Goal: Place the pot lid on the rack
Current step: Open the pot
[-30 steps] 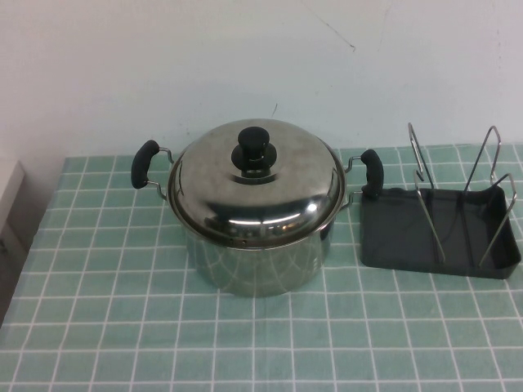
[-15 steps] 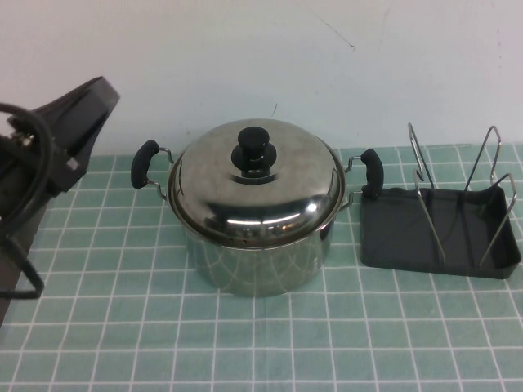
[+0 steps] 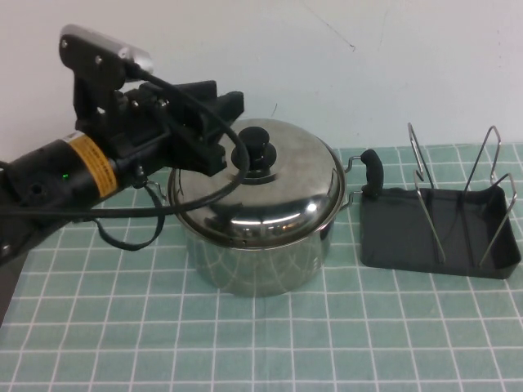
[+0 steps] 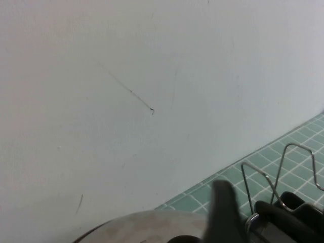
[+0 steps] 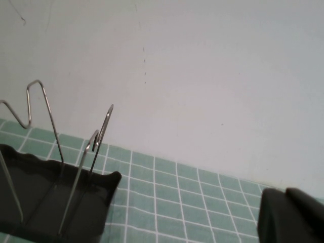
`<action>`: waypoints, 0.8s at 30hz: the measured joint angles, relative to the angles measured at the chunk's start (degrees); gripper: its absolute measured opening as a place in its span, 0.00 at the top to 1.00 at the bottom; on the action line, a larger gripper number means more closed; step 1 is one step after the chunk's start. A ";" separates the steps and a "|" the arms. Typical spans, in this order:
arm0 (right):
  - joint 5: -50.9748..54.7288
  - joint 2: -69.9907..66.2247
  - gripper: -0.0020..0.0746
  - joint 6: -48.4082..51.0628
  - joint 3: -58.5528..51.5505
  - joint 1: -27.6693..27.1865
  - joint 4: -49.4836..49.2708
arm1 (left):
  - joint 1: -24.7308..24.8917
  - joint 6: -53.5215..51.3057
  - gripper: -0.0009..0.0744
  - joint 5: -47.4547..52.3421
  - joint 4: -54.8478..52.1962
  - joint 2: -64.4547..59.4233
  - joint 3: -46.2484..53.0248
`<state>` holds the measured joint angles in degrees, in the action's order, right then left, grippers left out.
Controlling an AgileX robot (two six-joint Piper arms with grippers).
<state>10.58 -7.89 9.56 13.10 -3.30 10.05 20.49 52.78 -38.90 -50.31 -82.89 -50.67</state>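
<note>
Left gripper (image 3: 219, 122) hovering open, holding nothing, left of the black knob on the shiny domed steel pot lid (image 3: 270, 192), sitting on the deep steel pot (image 3: 257, 261). Wire-loop rack on dark grey tray (image 3: 441, 237) standing right. Right gripper (image 5: 291, 215) parked; finger state unclear.

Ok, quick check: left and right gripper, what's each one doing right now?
Left gripper: open, above the pot lid, just left of its knob, holding nothing.
Right gripper: outside the high view; cannot be told.

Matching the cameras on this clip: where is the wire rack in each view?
High view: rack at right, beside the pot.
Left wrist view: wire loops at lower right.
Right wrist view: lower left.
Shared landmark: green checked tablecloth.
Left gripper by the lid; right gripper off the high view.
</note>
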 joint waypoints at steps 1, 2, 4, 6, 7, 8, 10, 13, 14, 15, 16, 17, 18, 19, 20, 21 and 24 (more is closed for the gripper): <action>0.12 0.00 0.98 0.00 0.00 0.00 0.00 | 0.25 -0.28 0.51 0.30 0.40 -0.99 -0.53; 0.12 0.00 0.98 0.00 0.00 0.00 0.00 | 0.40 -0.42 0.40 0.44 1.42 -2.06 -0.86; 0.12 0.00 0.98 0.00 0.00 0.00 0.00 | 0.40 -0.51 0.23 0.30 4.25 -3.91 -1.27; 0.12 0.00 0.98 0.00 0.00 0.00 0.00 | 0.40 -1.84 0.14 0.03 7.62 -6.39 -1.40; 0.12 0.00 0.98 0.00 0.00 0.00 0.00 | 0.40 -2.95 0.11 -0.35 9.01 -7.71 -1.40; 0.12 0.00 0.98 0.00 0.00 0.00 0.00 | 0.40 -4.21 0.10 -0.90 9.88 -9.06 -1.40; 0.12 0.00 0.98 0.00 0.00 0.00 0.00 | 0.40 -5.52 0.08 -1.98 11.55 -11.44 -1.40; 0.34 0.00 0.98 0.00 0.00 0.00 0.00 | 0.40 -6.51 0.08 -4.54 15.14 -15.15 -1.40; 0.37 0.00 0.98 0.00 0.00 0.00 0.00 | 0.40 -6.92 0.08 -5.36 15.92 -16.02 -1.40; 0.37 0.00 0.98 0.00 0.00 0.00 0.00 | 0.40 -7.59 0.08 -6.45 16.86 -17.06 -1.40; 0.37 0.00 0.98 0.00 0.00 0.00 0.00 | 0.40 -8.12 0.08 -7.25 17.42 -18.04 -1.53; 0.37 0.00 0.98 0.00 0.00 0.00 0.00 | 0.40 -8.27 0.08 -8.04 17.76 -18.74 -1.82; 0.37 0.00 0.98 0.00 0.00 0.00 0.00 | 0.50 -8.42 0.08 -8.64 17.77 -19.47 -2.25; 0.37 0.00 0.98 0.00 0.00 0.00 0.00 | 0.49 -8.56 0.08 -8.94 17.77 -19.96 -2.54; 0.46 0.00 0.98 0.00 0.00 0.00 0.00 | 0.61 -8.80 0.08 -9.20 17.87 -20.28 -2.82; 0.46 0.00 0.98 0.00 0.00 0.00 0.00 | 0.85 -9.03 0.08 -9.07 18.05 -20.53 -3.33; 0.46 -0.08 0.98 0.00 0.00 0.00 0.00 | 2.03 -12.22 0.11 -6.48 18.89 -20.78 -4.70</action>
<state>11.04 -7.97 9.56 13.10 -3.30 10.05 22.53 40.56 -45.37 -31.42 -103.68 -55.36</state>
